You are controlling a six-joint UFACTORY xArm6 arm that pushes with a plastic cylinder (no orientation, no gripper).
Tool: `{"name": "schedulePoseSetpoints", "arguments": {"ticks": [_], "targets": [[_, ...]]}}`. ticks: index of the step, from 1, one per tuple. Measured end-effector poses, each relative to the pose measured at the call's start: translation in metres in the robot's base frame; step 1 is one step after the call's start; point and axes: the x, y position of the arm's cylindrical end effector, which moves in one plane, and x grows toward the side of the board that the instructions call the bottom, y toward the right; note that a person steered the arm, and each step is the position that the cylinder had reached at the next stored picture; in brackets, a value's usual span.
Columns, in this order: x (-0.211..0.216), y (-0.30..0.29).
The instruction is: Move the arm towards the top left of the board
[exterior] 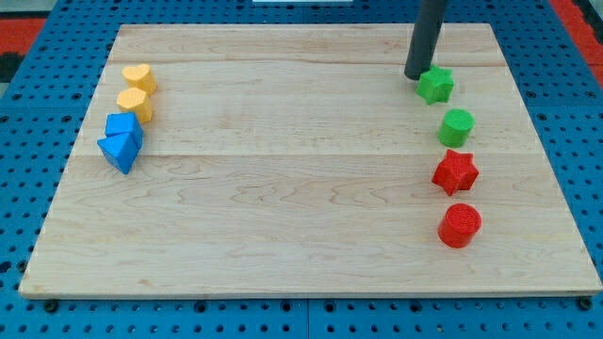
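My tip (415, 74) rests on the wooden board (283, 169) at the view's upper right, just left of and touching or nearly touching the green star block (435, 85). Below it stand a green cylinder (456, 126), a red star block (455, 172) and a red cylinder (460, 225) in a column. At the view's left edge sit a yellow heart block (139, 77), a yellow block (135, 103), a blue block (123, 125) and a blue triangular block (117, 151), packed close together.
The board lies on a blue pegboard surface (28, 141). Red areas show at the view's top corners (19, 28).
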Motion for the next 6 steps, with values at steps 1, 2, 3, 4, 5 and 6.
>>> {"name": "schedulePoseSetpoints", "arguments": {"ticks": [1,2,3,4,5,6], "targets": [[0.002,0.003],[-0.013,0.004],[-0.01,0.028],[0.0,0.013],[-0.018,-0.037],[-0.041,-0.112]]}}
